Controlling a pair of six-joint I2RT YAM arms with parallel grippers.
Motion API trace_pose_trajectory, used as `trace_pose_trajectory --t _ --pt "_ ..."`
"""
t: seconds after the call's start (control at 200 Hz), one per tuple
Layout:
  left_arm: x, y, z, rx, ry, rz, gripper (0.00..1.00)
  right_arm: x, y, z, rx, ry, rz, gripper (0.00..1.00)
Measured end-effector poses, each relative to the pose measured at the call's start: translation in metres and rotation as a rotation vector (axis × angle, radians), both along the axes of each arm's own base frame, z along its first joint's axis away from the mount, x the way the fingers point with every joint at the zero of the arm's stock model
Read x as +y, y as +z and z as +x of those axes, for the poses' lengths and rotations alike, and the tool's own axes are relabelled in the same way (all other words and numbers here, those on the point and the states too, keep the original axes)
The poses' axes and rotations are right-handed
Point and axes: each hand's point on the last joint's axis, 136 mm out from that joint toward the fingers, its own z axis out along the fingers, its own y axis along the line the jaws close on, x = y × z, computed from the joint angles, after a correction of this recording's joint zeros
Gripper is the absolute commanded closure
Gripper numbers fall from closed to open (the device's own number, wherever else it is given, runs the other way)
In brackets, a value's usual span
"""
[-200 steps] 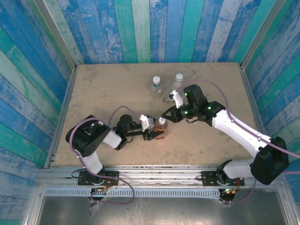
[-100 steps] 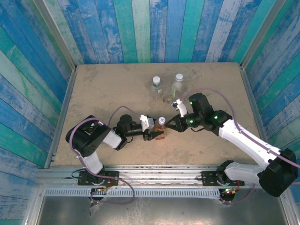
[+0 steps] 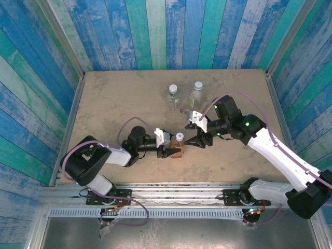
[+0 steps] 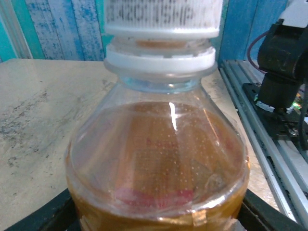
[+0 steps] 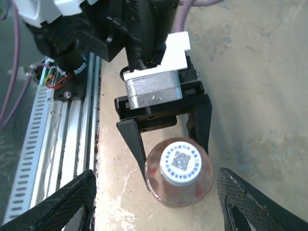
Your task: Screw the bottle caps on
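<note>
Right wrist view: left tool (image 5: 174,161) clamps the amber bottle (image 5: 166,192), white cap (image 5: 179,162) on, held up off the counter (image 5: 250,72); right tool (image 5: 161,204) hangs above, jaws spread apart.

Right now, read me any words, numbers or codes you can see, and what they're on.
Side of the white cap: a printed code line, cut off and blurred, unreadable.
Its top: a QR-style square ringed by tiny print, too small to read.
On the orange bottle: faint reddish lettering, illegible.
</note>
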Motion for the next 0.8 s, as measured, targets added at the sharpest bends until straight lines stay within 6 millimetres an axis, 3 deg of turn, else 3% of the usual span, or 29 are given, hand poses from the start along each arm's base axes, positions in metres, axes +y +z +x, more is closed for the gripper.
trace_pose_trajectory --t 0.17,0.481,0.801 --pt "0.001 0.000 -0.007 -0.011 -0.023 0.020 0.38 0.011 0.005 0.001 -0.079 0.142 -0.041 0.45" --pt "0.001 -0.002 -0.010 0.002 -0.035 0.033 0.38 0.017 -0.024 -0.004 -0.033 0.250 -0.130 0.55" --pt "0.002 0.001 -0.013 0.001 -0.042 0.031 0.38 0.023 -0.033 0.001 -0.013 0.272 -0.148 0.62"
